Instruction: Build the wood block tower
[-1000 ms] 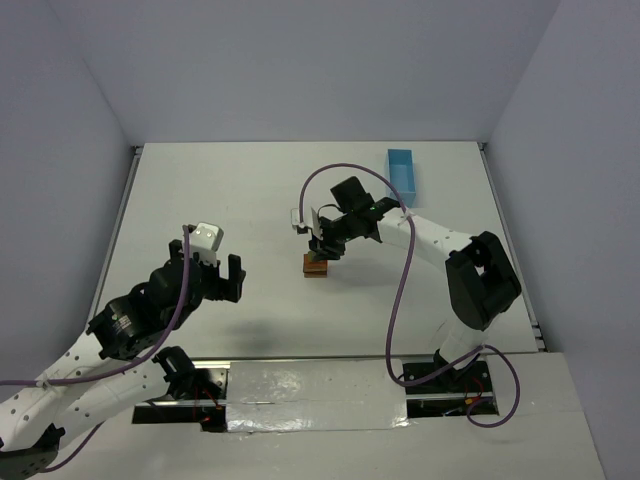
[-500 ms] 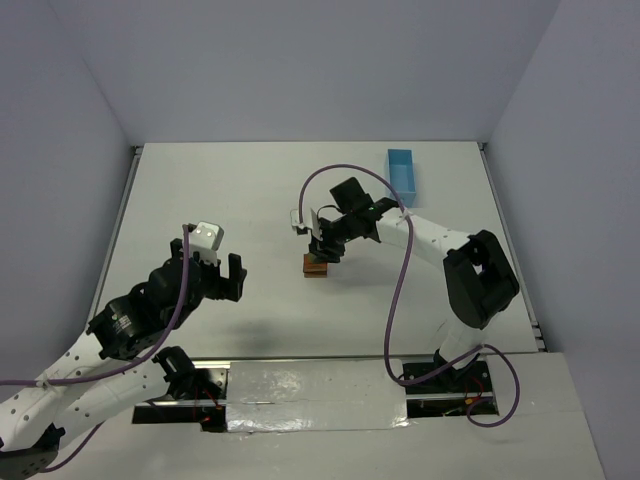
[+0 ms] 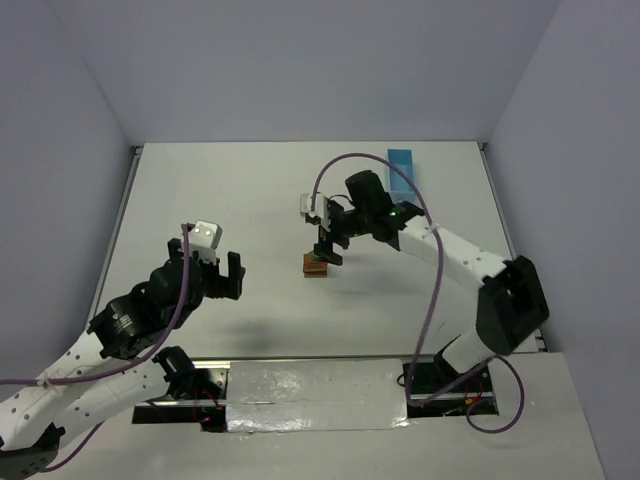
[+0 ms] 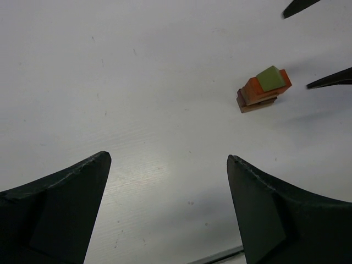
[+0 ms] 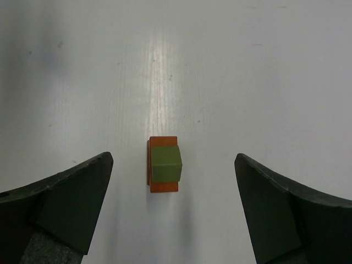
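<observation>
Spanning most of the overhead view, a white table (image 3: 250, 200) is seen, with 2 arms bolted at its near edge. The left arm (image 3: 130, 320) is bent over the table's left half, well apart from the stack. The right arm (image 3: 470, 265) is stretched toward the table's middle, and a purple cable (image 3: 432, 300) is looped along it. A light-blue tray (image 3: 403, 162) is found at the far right of the table, partly hidden behind the right arm.

The left gripper (image 4: 168, 159) is held above bare table with its jaws spread wide, and nothing is caught between them. The right gripper (image 5: 174, 158) is hung directly above the wood block tower (image 5: 164, 171) with its jaws likewise spread wide. The stack is framed between them in the right wrist view but is touched by neither finger.

The tower is stood near the table's middle, free of both grippers. In the left wrist view, brown blocks (image 4: 254, 104) are made out at its base, slightly stepped. An orange piece (image 4: 257, 91) is set on them, and 1 small olive-green top (image 4: 270, 78) is seated on the orange piece. The shape of the orange piece cannot be told.
</observation>
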Controlling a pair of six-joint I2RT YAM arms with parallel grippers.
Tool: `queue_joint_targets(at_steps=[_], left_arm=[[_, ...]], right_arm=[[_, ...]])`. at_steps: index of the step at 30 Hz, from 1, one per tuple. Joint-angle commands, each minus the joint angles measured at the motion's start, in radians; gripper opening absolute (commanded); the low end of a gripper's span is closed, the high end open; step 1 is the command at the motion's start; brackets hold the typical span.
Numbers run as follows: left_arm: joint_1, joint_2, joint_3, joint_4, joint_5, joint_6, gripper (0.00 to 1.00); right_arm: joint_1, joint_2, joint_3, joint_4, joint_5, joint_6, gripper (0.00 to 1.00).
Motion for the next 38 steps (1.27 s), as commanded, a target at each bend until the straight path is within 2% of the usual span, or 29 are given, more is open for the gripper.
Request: queue_joint_targets(at_steps=[1, 2, 3, 4, 5, 6, 7, 8, 12, 15, 19, 23, 26, 38], left_arm=[[0.008, 0.017, 0.006, 0.009, -0.094, -0.039, 0.99], [0.028, 0.032, 0.016, -0.002, -0.114, -0.072, 0.99], [0.047, 0.038, 0.022, -0.008, -0.155, -0.094, 0.99], [0.07, 0.044, 0.029, -0.017, -0.17, -0.14, 1.0], [0.137, 0.049, 0.042, -0.025, -0.173, -0.154, 0.99], [0.176, 0.043, 0.043, -0.016, -0.167, -0.156, 1.0], [0.208, 0.035, 0.04, -0.005, -0.139, -0.146, 1.0], [0.262, 0.02, 0.037, 0.006, -0.13, -0.14, 1.0], [0.295, 0.017, 0.068, -0.046, -0.192, -0.119, 0.99], [0.295, 0.018, 0.094, -0.071, -0.243, -0.096, 0.99], [0.296, -0.034, 0.063, -0.056, -0.286, -0.086, 0.99], [0.298, -0.094, 0.019, -0.016, -0.225, -0.077, 0.99], [0.299, -0.107, 0.013, -0.02, -0.234, -0.077, 1.0], [0.299, -0.091, 0.008, -0.01, -0.203, -0.065, 0.99]], right_arm=[[-0.009, -0.231, -0.071, 0.22, 0.091, 0.237, 1.0], [-0.006, -0.345, -0.103, 0.269, 0.156, 0.329, 1.0], [-0.003, -0.4, -0.152, 0.344, 0.243, 0.563, 1.0], [-0.005, -0.447, -0.156, 0.331, 0.428, 0.675, 1.0], [-0.005, -0.525, -0.15, 0.286, 0.515, 0.76, 1.0], [-0.003, -0.561, -0.118, 0.139, 0.6, 0.871, 1.0], [-0.003, -0.601, -0.116, 0.077, 0.709, 0.942, 1.0], [-0.005, -0.709, -0.157, 0.039, 0.912, 1.007, 1.0], [-0.006, -0.987, -0.232, -0.159, 1.103, 1.13, 1.0], [-0.006, -1.119, -0.232, -0.282, 1.14, 1.144, 1.0], [-0.006, -1.167, -0.217, -0.382, 1.158, 1.179, 1.0], [-0.006, -1.179, -0.241, -0.382, 1.129, 1.192, 1.0], [-0.006, -1.176, -0.26, -0.365, 1.129, 1.198, 1.0], [-0.006, -1.159, -0.28, -0.364, 1.146, 1.21, 1.0]])
